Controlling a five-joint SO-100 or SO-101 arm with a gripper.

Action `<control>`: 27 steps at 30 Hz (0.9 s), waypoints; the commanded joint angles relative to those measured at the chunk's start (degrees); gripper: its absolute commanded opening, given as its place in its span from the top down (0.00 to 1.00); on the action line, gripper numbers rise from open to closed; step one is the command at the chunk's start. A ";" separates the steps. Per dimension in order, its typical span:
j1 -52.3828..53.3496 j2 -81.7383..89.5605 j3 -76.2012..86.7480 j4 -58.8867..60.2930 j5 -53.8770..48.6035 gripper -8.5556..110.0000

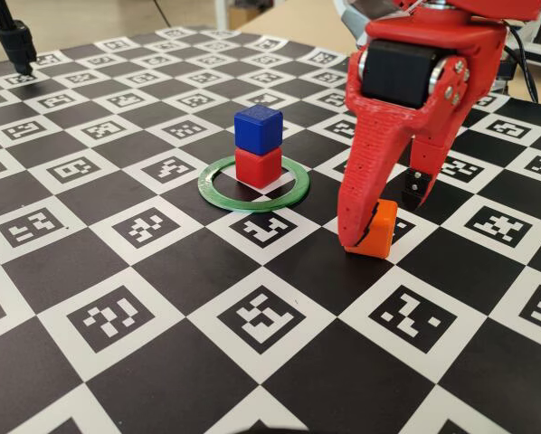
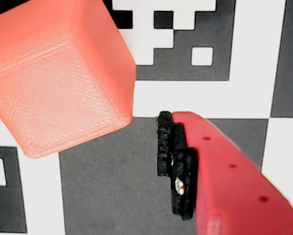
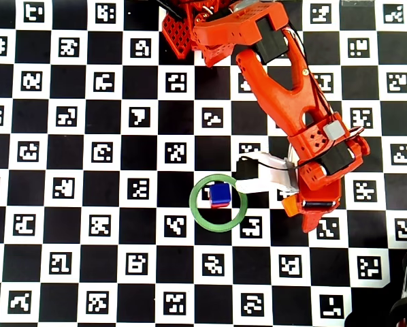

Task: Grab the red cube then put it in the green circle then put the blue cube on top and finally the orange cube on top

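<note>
Matte orange plastic cube on checkered surface, straddled by spread claw for stacking on blue cube.

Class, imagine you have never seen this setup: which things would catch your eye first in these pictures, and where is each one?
The bright red gripper stands out first, reaching down at the right of the fixed view with its fingers straddling the orange cube on the checkered marker board. Next comes the small tower left of it: the blue cube stacked on the red cube, inside the green circle.
</note>
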 commanded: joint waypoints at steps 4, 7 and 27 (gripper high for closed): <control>0.70 0.62 0.35 -1.32 -0.44 0.60; 0.79 0.44 1.05 -2.72 -0.70 0.60; 1.14 0.26 1.76 -4.13 -3.25 0.60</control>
